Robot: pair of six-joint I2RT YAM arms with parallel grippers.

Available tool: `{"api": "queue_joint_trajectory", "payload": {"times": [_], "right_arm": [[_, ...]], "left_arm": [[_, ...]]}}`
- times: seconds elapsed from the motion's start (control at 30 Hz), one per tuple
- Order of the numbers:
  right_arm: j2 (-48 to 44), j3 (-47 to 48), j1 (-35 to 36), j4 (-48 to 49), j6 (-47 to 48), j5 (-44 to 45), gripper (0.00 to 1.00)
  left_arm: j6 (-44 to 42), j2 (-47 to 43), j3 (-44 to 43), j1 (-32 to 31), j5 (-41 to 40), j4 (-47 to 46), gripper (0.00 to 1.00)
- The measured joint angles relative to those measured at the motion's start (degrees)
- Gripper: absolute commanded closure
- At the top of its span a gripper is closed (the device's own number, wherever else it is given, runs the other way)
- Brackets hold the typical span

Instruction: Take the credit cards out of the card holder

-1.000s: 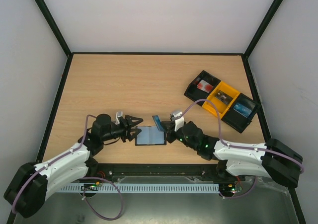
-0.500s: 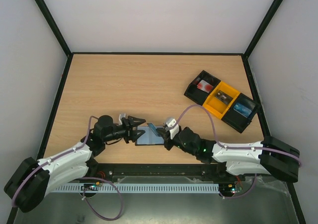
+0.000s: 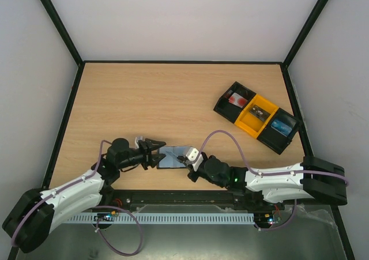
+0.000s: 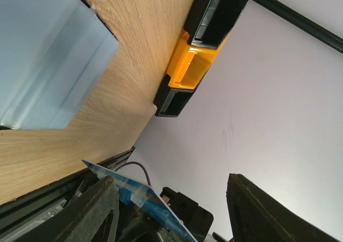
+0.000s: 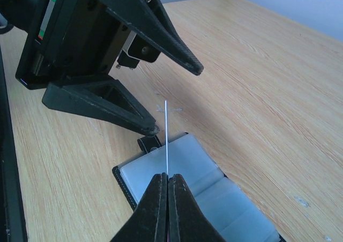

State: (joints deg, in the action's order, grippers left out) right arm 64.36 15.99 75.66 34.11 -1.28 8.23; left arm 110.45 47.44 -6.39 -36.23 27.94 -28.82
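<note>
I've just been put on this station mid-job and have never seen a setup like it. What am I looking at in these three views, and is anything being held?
These are two robot arms bolted at the near edge of a wooden table. The wide picture comes from a fixed camera above and behind them. The other two come from a small camera on each wrist, so each shows its own fingers. On the table lies the open card holder, black with pale inner panels. Further right is a long black-and-yellow tray with small items in it. The right pincer is shut on a credit card, seen edge-on as a thin line standing over the holder. The left pincer is open, holds nothing, and sits close to the holder's left end.
</note>
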Motion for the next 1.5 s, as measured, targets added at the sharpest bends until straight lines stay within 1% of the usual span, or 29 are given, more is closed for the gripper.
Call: {"api": "queue_joint_trajectory", "payload": {"times": [0.1,0.23,0.4,0.67,0.77,0.9,1.0,1.03,1.2,1.3,1.4,1.5], "right_arm": [[1.36,0.61,1.2,0.0,1.18,1.64,0.98],[3.67,1.68,2.75,-0.02,2.75,3.98,0.98],[6.25,3.15,4.28,0.07,4.07,6.23,0.98],[9.11,4.59,6.19,0.94,6.62,8.11,0.98],[9.81,5.11,6.34,0.94,7.54,8.7,0.98],[9.92,5.16,6.56,0.92,8.33,9.11,0.98],[10.01,5.16,6.58,0.87,8.59,9.6,0.98],[10.01,5.16,6.58,0.87,8.59,9.79,0.96],[9.75,5.16,6.6,0.92,7.69,10.82,0.8],[8.39,5.16,6.6,0.74,5.46,12.0,0.69],[6.25,5.46,6.62,-1.11,1.03,13.92,0.66],[4.48,7.3,6.56,-4.9,-5.25,15.58,0.65]], "left_arm": [[0.39,-1.46,0.48,-0.5,-0.81,0.48,0.47],[0.98,-3.89,1.66,-0.87,-1.81,0.96,0.48],[0.98,-4.13,1.77,-1.53,-2.54,1.55,0.5],[1.66,-4.44,3.06,-2.4,-3.04,1.55,0.65],[1.9,-4.94,3.06,-2.4,-3.21,1.57,0.77],[1.81,-5.2,3.19,-2.4,-3.08,1.73,0.97],[1.99,-5.6,3.37,-2.4,-3.45,2.05,0.97],[1.88,-5.7,3.37,-2.4,-3.52,2.27,0.97],[1.22,-6.29,3.58,-2.4,-3.58,3.23,0.97],[0.13,-7.06,4.11,-2.45,-4.09,3.61,0.97],[-2.54,-8.68,4.42,-2.49,-5.35,3.91,0.97],[-7.5,-10.49,4.39,-2.49,-7.56,4.28,0.97]]}}
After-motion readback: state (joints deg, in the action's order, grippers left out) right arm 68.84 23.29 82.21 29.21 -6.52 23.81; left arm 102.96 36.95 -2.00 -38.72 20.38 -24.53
